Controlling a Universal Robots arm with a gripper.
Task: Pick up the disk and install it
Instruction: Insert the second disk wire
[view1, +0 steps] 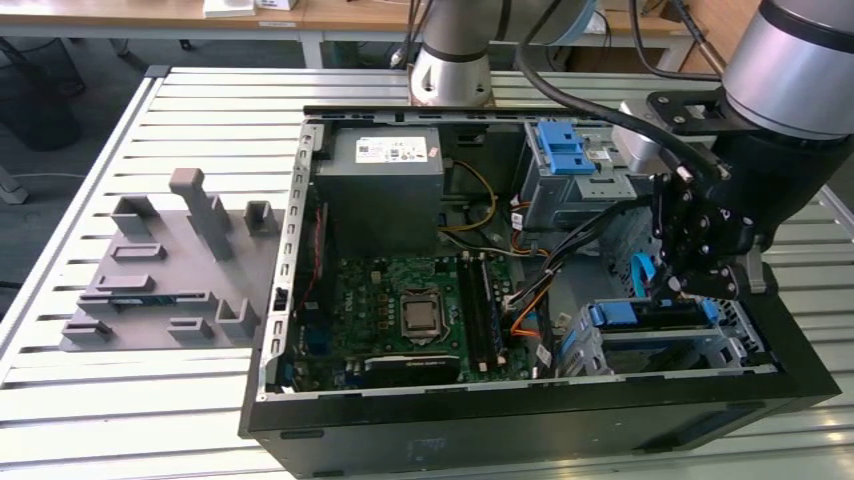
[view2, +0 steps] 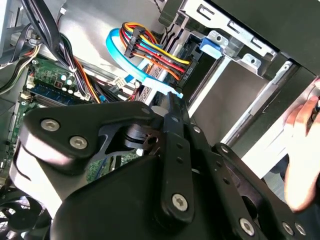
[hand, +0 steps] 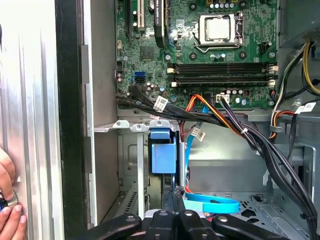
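Computer case (view1: 534, 420): Its black wall sat nearest in the exterior view, side panel off, on a slatted metal table (view1: 80, 400).
Grey fixture (view1: 174, 270): It lay on the table at the exterior view's left, apart from the case.
Motherboard (view1: 400, 300): The green board lay flat inside the case, with a grey power supply (view1: 380, 185) beyond it.
Blue bracket (view1: 567, 150): It sat on the far drive cage, with no drive in it.
Disk (view1: 641, 315): It sat in the near drive bay at the exterior view's right, with its blue frame end (hand: 163, 156) facing out in the first wrist view.
Gripper (view1: 683, 292): It hung just above the disk with its fingers (hand: 174, 197) together, their tips at the blue frame; whether they touched it could not be told.
Flat blue cable (hand: 210, 204): It curved just beside the fingers.
Hand (hand: 7, 200): A person's hand rested on the table outside the case.
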